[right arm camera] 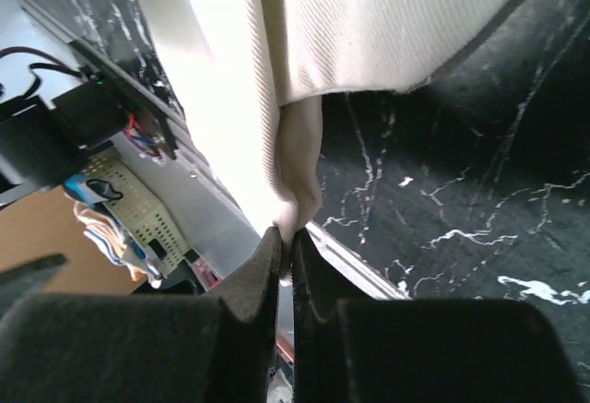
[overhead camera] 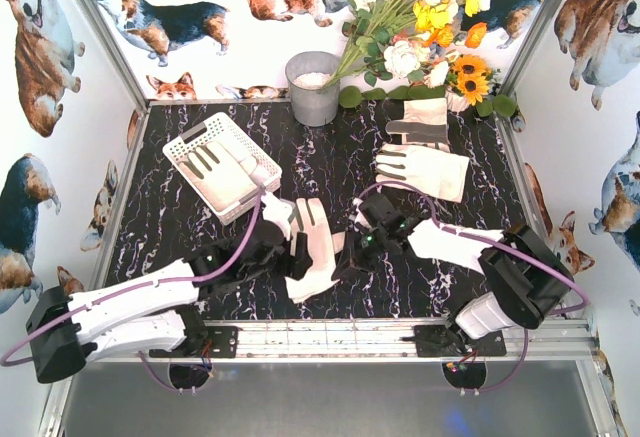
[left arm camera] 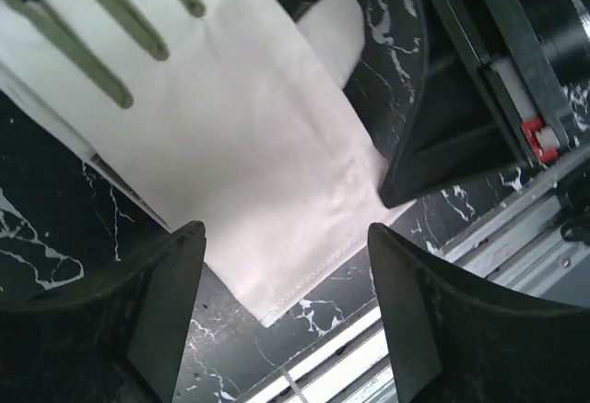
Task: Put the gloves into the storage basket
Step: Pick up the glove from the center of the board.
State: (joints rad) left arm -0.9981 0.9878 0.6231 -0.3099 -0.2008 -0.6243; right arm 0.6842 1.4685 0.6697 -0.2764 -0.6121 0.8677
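Observation:
A cream-white glove point(overhead camera: 318, 249) with grey finger strips lies flat on the black marbled table, between both grippers. My left gripper point(left arm camera: 286, 237) hangs open just above its cuff point(left arm camera: 277, 265), touching nothing. My right gripper point(right arm camera: 288, 237) is shut on a fold at the cuff edge of that glove point(right arm camera: 369, 25), and its black finger point(left arm camera: 433, 145) shows at the glove's right side. The white lattice storage basket point(overhead camera: 180, 147) stands at the back left and holds one glove point(overhead camera: 225, 172). Two more gloves point(overhead camera: 420, 122) point(overhead camera: 425, 170) lie at the back right.
A grey metal bucket point(overhead camera: 313, 87) stands at the back centre, with a bunch of artificial flowers point(overhead camera: 420, 17) leaning over the back right corner. An aluminium rail point(overhead camera: 330, 337) runs along the near table edge. Printed walls close in three sides.

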